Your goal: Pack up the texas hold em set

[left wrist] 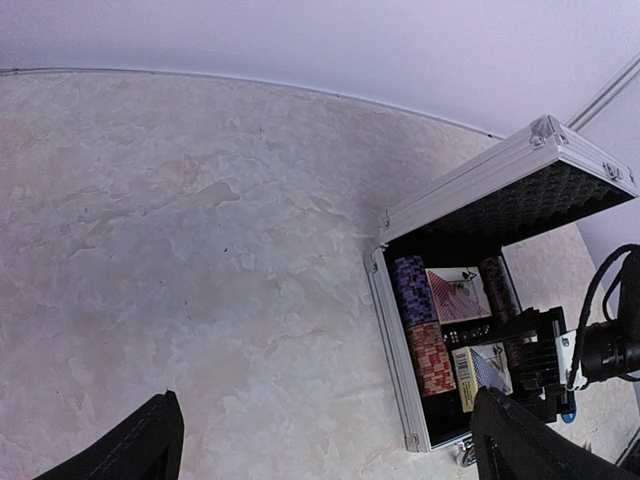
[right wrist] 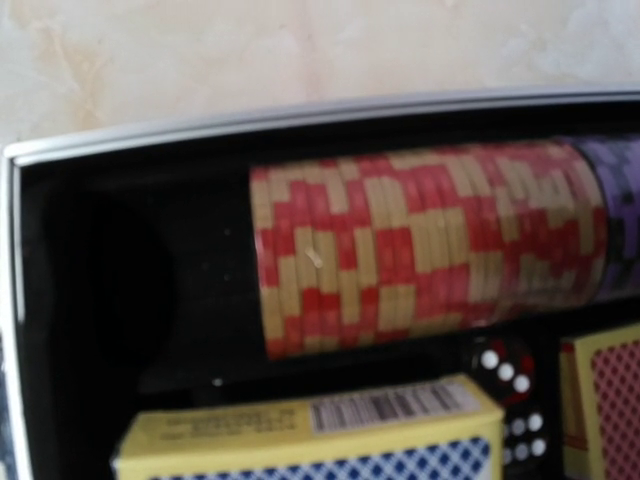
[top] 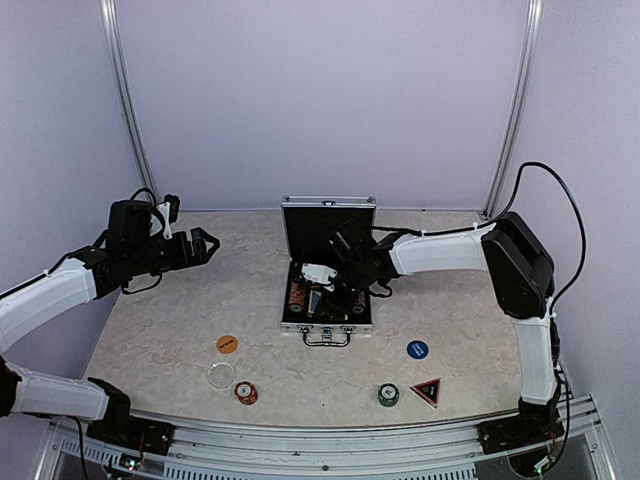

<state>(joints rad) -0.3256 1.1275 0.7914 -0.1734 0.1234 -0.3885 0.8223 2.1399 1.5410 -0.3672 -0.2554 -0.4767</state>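
The silver case [top: 326, 326] lies open at the table's middle, lid upright. Inside are a row of red chips [right wrist: 420, 250] and purple chips [right wrist: 615, 210], dice [right wrist: 505, 365], a red deck [left wrist: 458, 295] and a blue deck [right wrist: 320, 435]. My right gripper [top: 335, 285] reaches into the case and holds the blue deck [left wrist: 485, 370] low over its slot; its fingers are out of the right wrist view. My left gripper [top: 205, 245] hangs open and empty above the table's left side. Loose in front lie an orange disc [top: 227, 344], a clear disc [top: 221, 375], a blue disc [top: 417, 349], red chips [top: 246, 393], green chips [top: 388, 395] and the triangle marker [top: 427, 390].
Purple walls with metal rails [top: 125, 110] close the back and sides of the table. The case handle [top: 327, 338] points toward the arm bases. The right arm's cable [top: 570, 215] loops above its elbow.
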